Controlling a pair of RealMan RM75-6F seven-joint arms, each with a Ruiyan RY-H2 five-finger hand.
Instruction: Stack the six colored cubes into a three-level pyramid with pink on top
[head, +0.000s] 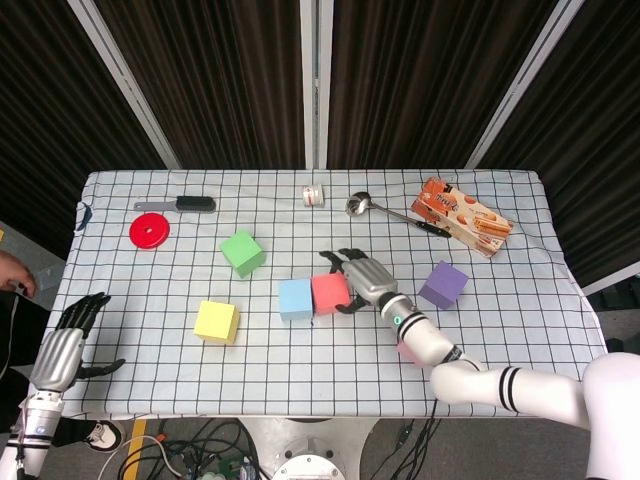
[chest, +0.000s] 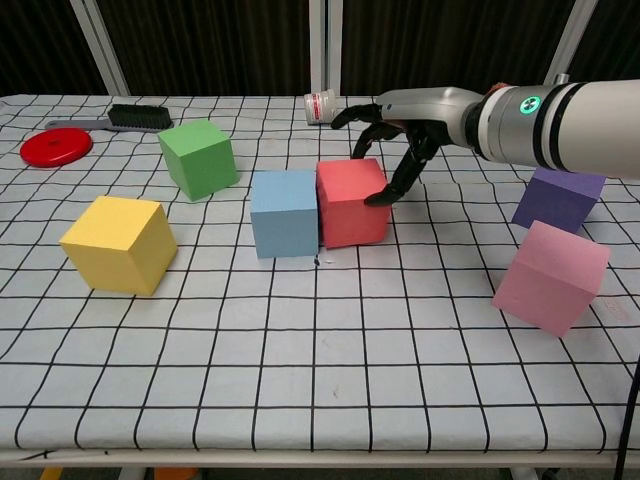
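Observation:
The red cube (head: 330, 292) (chest: 352, 202) now stands against the blue cube (head: 295, 299) (chest: 285, 212) near the table's middle. My right hand (head: 362, 275) (chest: 405, 125) arches over the red cube's far right corner with its fingers spread, and a fingertip touches the cube's right side without gripping it. The green cube (head: 242, 252) (chest: 198, 158) and yellow cube (head: 216, 321) (chest: 118, 243) sit to the left. At the right are the purple cube (head: 443, 284) (chest: 560, 200) and the pink cube (chest: 551, 276), which my right forearm mostly hides in the head view. My left hand (head: 62, 350) hangs open over the table's front left corner.
A red disc (head: 149, 231) and a brush (head: 190, 204) lie at the back left. A small bottle (head: 314, 195), a spoon (head: 365, 205) and a snack box (head: 462, 216) lie along the back. A person's hand (head: 10, 272) shows at the left edge.

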